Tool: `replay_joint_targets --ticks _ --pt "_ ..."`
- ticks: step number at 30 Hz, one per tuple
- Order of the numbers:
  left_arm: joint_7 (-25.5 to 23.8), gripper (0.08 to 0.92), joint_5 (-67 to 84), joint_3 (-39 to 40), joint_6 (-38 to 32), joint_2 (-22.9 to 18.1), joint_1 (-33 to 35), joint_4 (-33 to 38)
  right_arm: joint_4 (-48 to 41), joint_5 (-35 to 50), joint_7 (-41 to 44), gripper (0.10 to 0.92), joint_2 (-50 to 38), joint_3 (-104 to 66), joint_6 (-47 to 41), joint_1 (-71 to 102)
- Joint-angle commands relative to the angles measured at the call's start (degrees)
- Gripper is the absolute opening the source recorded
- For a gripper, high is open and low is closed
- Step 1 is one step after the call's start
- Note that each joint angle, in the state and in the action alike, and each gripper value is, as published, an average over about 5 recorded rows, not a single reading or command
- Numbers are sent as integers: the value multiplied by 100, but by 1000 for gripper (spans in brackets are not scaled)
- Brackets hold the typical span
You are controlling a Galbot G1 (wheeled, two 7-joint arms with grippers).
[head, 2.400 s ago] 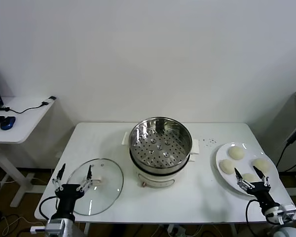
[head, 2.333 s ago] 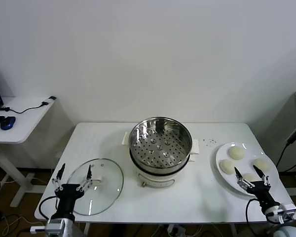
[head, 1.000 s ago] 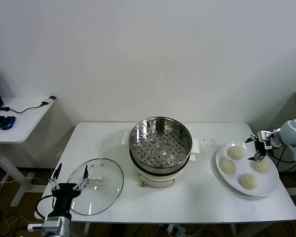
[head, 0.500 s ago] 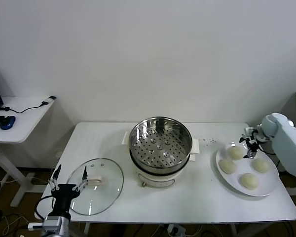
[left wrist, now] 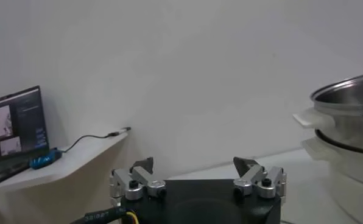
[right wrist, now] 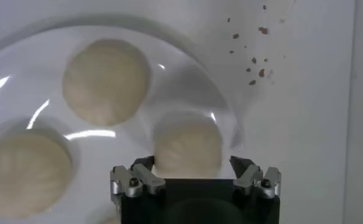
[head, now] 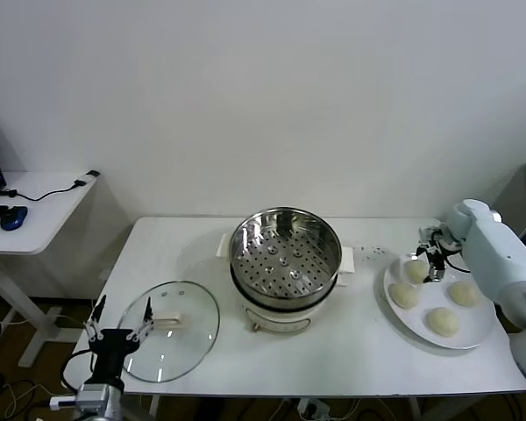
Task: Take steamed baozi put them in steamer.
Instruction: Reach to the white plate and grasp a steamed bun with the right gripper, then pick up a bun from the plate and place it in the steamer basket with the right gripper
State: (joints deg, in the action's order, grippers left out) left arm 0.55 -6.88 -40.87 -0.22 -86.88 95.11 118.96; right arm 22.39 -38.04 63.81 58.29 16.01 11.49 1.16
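The right hand, fingers apart, straddles a pale cream bun on the white plate; next, it should clamp gently.

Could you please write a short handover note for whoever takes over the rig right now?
Right tool: open, straddling the far-left bun on the plate; nothing gripped yet.
Left tool: open, idle at the table's near-left edge by the glass lid.
Buns: all four on the plate, right of the steamer.
Done: none moved; steamer empty.
Left: grip this bun, carry it to the steamer, repeat for the rest.
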Motion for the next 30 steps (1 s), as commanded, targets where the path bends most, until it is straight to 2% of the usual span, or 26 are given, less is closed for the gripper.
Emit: replay_joint_targets --ticks 1,16,22,26,30 --pt "15 823 -1 -3 8 5 -4 -18 -211 -188 12 789 138 -97 44 -53" --pt "36 823 -3 -18 0 9 -2 -50 -295 -282 73 635 182 -177 82 -92" --pt "48 823 1 -21 4 11 14 -48 -73 -119 206 620 83 -58 179 -122" --pt "57 823 7 -24 5 31 45 -33 624 641 465 619 -231 786 250 -367" --pt "59 823 6 -35 14 39 106 22 1802 1760 765 619 -644 2096 319 -960"
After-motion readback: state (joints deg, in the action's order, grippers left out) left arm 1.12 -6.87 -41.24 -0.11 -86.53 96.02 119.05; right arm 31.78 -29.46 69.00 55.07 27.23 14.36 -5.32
